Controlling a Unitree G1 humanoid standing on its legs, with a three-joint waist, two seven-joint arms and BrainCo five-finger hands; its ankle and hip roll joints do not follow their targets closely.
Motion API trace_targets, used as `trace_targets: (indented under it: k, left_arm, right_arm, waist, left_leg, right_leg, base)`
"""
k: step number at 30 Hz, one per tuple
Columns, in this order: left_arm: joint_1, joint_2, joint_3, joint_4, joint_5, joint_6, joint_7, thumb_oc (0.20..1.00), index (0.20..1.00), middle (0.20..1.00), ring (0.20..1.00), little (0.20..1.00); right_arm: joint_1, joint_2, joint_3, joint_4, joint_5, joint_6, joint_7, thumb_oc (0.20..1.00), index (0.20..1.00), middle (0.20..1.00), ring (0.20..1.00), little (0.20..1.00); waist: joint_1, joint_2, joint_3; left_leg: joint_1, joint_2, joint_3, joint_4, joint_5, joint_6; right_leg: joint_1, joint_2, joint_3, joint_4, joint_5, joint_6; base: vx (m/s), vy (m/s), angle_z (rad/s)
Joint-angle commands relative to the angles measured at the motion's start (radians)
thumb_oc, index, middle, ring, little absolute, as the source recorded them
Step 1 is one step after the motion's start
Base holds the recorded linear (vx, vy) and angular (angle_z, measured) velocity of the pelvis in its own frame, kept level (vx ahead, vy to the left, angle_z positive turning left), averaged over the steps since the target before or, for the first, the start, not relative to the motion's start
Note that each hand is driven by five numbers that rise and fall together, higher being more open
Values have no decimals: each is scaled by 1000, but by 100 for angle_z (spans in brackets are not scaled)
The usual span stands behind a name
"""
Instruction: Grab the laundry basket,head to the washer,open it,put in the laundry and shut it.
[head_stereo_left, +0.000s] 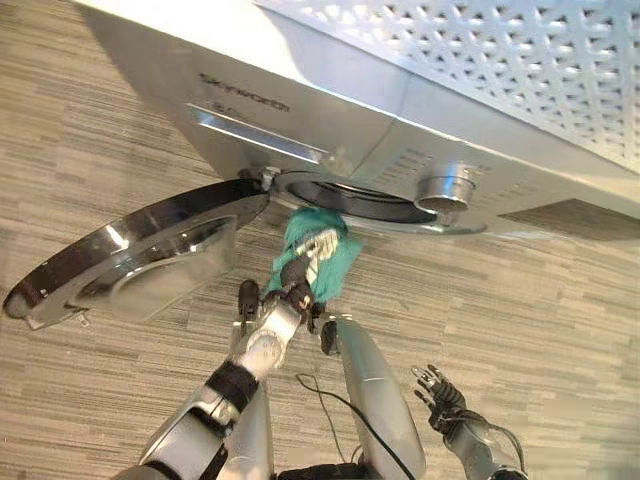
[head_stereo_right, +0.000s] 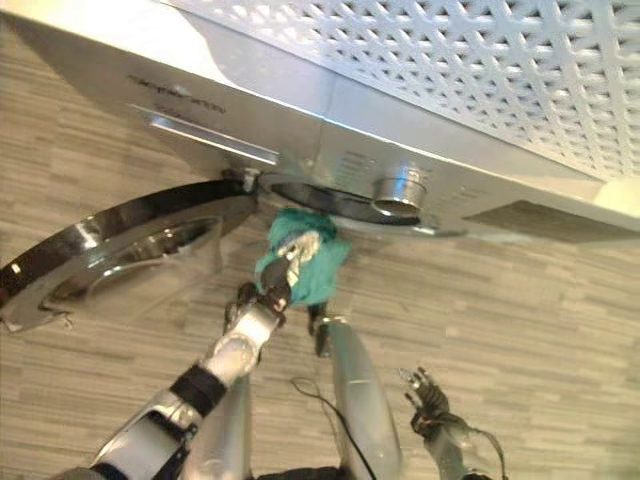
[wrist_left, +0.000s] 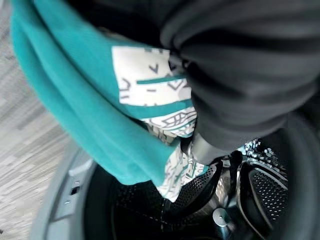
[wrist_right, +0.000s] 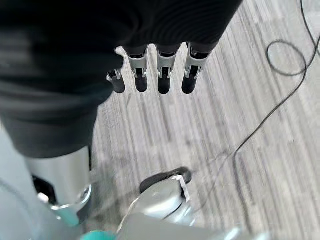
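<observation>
1. Teal cloth with a white patterned patch sits closest in the left wrist view, bunched in the left hand, whose fingers curl round it at centre frame — right at the washer's round dark opening.
2. It looks soft, light and floppy; a gathered handful should hold best.
3. At upper left, the silver washer has its chrome-rimmed door swung open.
4. At lower right, the right hand hangs idle, fingers straight and empty.

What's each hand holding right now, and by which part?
The left hand grips a bunched teal patterned garment by its upper folds, at the washer's open drum. The right hand holds nothing, fingers relaxed.
</observation>
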Motion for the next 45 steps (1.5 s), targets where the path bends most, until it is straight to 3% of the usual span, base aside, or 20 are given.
trace_targets:
  k: [1,6,8,10,12,18,20,22,25,28,32,34,37,38,39,42,44,45]
  left_arm:
    - [-76,-105,52,37,7,-73,34,200,200,200,200,200]
    - [-383,-120,166,257,-49,-134,80,200,200,200,200,200]
    - [-470,-77,206,347,-58,-123,82,200,200,200,200,200]
    - [-540,12,267,435,-81,-124,87,200,200,200,200,200]
    - [-646,199,332,609,-92,-115,123,200,200,200,200,200]
    - [-816,373,320,698,-113,-105,146,200,200,200,200,200]
    - [-886,379,295,678,-144,-114,139,200,200,200,200,200]
    - [-995,355,230,581,-162,-181,142,200,200,200,200,200]
    - [-1039,361,66,191,-63,-264,75,200,200,200,200,200]
    - [-1054,368,2,-62,-3,-372,88,200,200,200,200,200]
    - [-983,351,-19,-321,42,-403,33,200,200,200,200,200]
    - [-900,305,19,-351,24,-427,21,200,200,200,200,200]
    - [-825,261,36,-199,2,-427,54,200,200,200,200,200]
    - [-812,263,27,-97,-4,-400,72,416,416,416,416,416]
    - [-796,274,13,69,-18,-346,87,1000,1000,1000,1000,1000]
    - [-831,327,-3,453,14,-181,117,1000,1000,1000,1000,1000]
    - [-849,329,-18,527,76,-59,55,1000,1000,1000,1000,1000]
    - [-831,365,-50,623,266,11,67,1000,1000,1000,1000,1000]
  right_arm:
    - [59,-58,45,-12,-35,-19,-27,1000,1000,1000,1000,1000]
    - [31,-66,68,20,-39,-35,-40,1000,1000,1000,1000,1000]
    - [15,-70,92,35,-51,-35,-39,1000,1000,1000,1000,1000]
    - [1,-76,107,33,-63,-41,-37,1000,1000,1000,1000,1000]
    - [-2,-72,94,40,-53,-53,-46,1000,1000,1000,1000,1000]
    - [-52,-94,82,48,-65,-67,-77,1000,1000,1000,1000,1000]
    - [-65,-112,69,37,-59,-68,-74,1000,1000,1000,1000,1000]
    - [-79,-148,62,18,-60,-77,-78,1000,1000,1000,1000,1000]
    - [-9,-231,-3,-129,-78,-99,-67,1000,1000,1000,1000,1000]
    - [104,-286,-66,-183,-92,-114,-36,1000,1000,1000,1000,1000]
    - [113,-317,-62,-220,-109,-106,-3,1000,1000,1000,1000,1000]
    - [141,-330,-47,-286,-122,-107,18,1000,1000,1000,1000,1000]
    - [143,-330,-18,-324,-126,-130,13,1000,1000,1000,1000,1000]
    - [142,-327,-7,-328,-133,-137,2,1000,1000,1000,1000,1000]
    - [136,-319,7,-321,-140,-145,-11,1000,1000,1000,1000,1000]
    - [73,-266,49,-212,-137,-142,-61,1000,1000,1000,1000,1000]
    - [21,-234,66,-154,-120,-129,-69,1000,1000,1000,1000,1000]
    - [1,-231,78,-136,-127,-124,-64,1000,1000,1000,1000,1000]
  waist:
    - [-29,-2,-61]
    - [-88,-30,-82]
    - [-106,-37,-93]
    - [-125,-45,-103]
    - [-156,-62,-115]
    - [-197,-54,-133]
    - [-200,-41,-139]
    - [-206,-29,-138]
    - [-211,-15,-126]
    - [-201,1,-120]
    - [-182,14,-106]
    - [-177,8,-101]
    - [-169,8,-95]
    - [-169,10,-92]
    - [-168,14,-90]
    - [-164,33,-87]
    - [-169,37,-86]
    - [-164,46,-89]
  left_leg:
    - [-94,31,-16,104,-46,43]
    - [-182,49,-17,177,-90,51]
    - [-213,60,-15,209,-108,52]
    - [-253,73,-14,244,-130,54]
    - [-342,108,-12,372,-197,61]
    - [-437,140,-7,496,-262,76]
    - [-466,143,-8,515,-273,78]
    - [-484,140,-4,524,-282,79]
    - [-529,132,-10,557,-288,76]
    - [-578,121,-26,596,-297,81]
    - [-607,112,-25,614,-302,86]
    - [-619,112,-26,629,-309,92]
    - [-642,115,-31,645,-311,99]
    - [-648,114,-30,641,-308,100]
    - [-648,111,-26,637,-308,101]
    - [-644,100,-14,611,-295,105]
    - [-640,96,-4,590,-285,105]
    - [-635,96,6,576,-281,107]
  right_leg:
    - [-41,-60,-13,3,45,70]
    - [-115,-38,2,15,51,78]
    - [-141,-29,10,20,52,79]
    - [-175,-18,14,34,48,79]
    - [-250,1,20,104,30,78]
    - [-329,33,25,159,23,74]
    - [-358,45,27,171,17,74]
    - [-375,47,33,176,14,73]
    - [-414,44,25,193,13,72]
    - [-453,38,12,224,8,76]
    - [-493,40,-2,255,0,75]
    - [-509,46,-3,259,3,74]
    - [-522,46,-1,262,8,73]
    - [-524,43,-2,260,8,72]
    - [-521,39,-1,259,6,73]
    - [-519,25,3,243,6,68]
    - [-515,21,5,221,14,65]
    - [-511,17,5,208,21,67]
  base:
    - [7,3,-12]
    - [33,35,-24]
    - [52,29,-25]
    - [65,48,-29]
    - [93,53,-60]
    - [78,45,-35]
    - [88,63,-27]
    - [43,26,-16]
    - [48,22,-4]
    - [54,-15,-7]
    - [33,14,14]
    - [3,51,3]
    - [-12,2,-6]
    - [-17,-12,-4]
    - [0,0,0]
    - [-9,8,-7]
    - [-11,15,4]
    - [-9,15,5]
